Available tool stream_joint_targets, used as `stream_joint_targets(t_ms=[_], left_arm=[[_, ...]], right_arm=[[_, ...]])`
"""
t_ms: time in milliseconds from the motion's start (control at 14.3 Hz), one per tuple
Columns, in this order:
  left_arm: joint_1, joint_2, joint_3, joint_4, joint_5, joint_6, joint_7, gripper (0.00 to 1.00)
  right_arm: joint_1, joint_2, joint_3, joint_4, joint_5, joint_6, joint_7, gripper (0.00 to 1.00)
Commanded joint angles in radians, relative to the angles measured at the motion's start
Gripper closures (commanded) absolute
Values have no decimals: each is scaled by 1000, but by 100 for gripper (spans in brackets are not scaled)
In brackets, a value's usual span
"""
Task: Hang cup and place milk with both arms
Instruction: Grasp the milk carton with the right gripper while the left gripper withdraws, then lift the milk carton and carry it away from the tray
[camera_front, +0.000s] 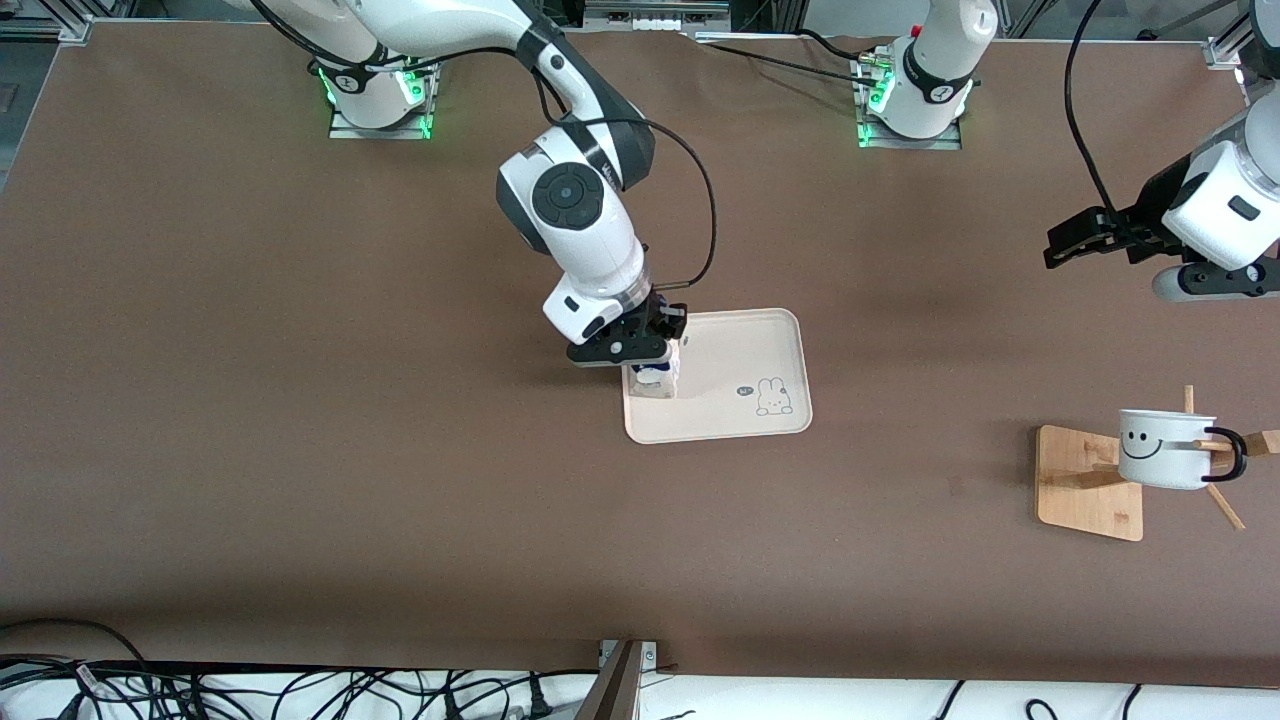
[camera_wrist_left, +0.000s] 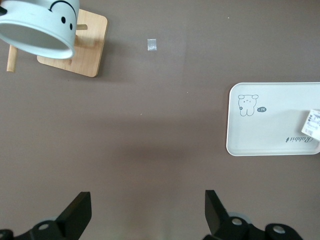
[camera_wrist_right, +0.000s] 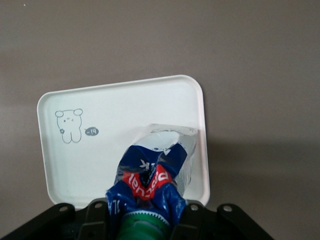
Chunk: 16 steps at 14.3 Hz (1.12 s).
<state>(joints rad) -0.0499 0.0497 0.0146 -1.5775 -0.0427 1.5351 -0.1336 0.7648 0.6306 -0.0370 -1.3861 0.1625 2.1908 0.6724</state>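
Observation:
My right gripper (camera_front: 640, 352) is shut on the milk (camera_front: 655, 380), a dark-blue carton with a green cap, gripped at its top. The carton (camera_wrist_right: 150, 172) stands upright at the edge of the white tray (camera_front: 760, 345) toward the right arm's end; I cannot tell whether it touches the tray (camera_wrist_right: 100, 155). The cup (camera_front: 1165, 448), white with a smiley face, hangs by its black handle on a peg of the wooden rack (camera_front: 1085, 485). My left gripper (camera_front: 1062, 245) is open and empty, up in the air toward the left arm's end. In the left wrist view the fingers (camera_wrist_left: 77, 212) stand wide apart.
The tray (camera_wrist_left: 270, 130) has a rabbit drawing and a corner of the milk (camera_wrist_left: 313, 122) shows on it. The cup (camera_wrist_left: 37, 25) and rack (camera_wrist_left: 80, 55) also show there. A small pale scrap (camera_wrist_left: 152, 44) lies on the brown table near the rack. Cables lie along the table's near edge.

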Motion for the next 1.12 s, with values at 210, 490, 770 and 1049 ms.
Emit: stream_joint_targets(t_ms=[210, 490, 770, 1049], left_arm=[[10, 9, 1, 50, 10, -18, 0, 0], [8, 9, -10, 57, 9, -16, -4, 0], [8, 9, -12, 57, 9, -16, -4, 0], [8, 9, -12, 59, 9, -18, -6, 0]], right_arm=[[-59, -158, -108, 134, 0, -412, -16, 67], [-243, -158, -185, 245, 11, -640, -303, 67], [-436, -158, -185, 251, 11, -819, -481, 67], [-525, -149, -179, 239, -10, -887, -643, 64]])
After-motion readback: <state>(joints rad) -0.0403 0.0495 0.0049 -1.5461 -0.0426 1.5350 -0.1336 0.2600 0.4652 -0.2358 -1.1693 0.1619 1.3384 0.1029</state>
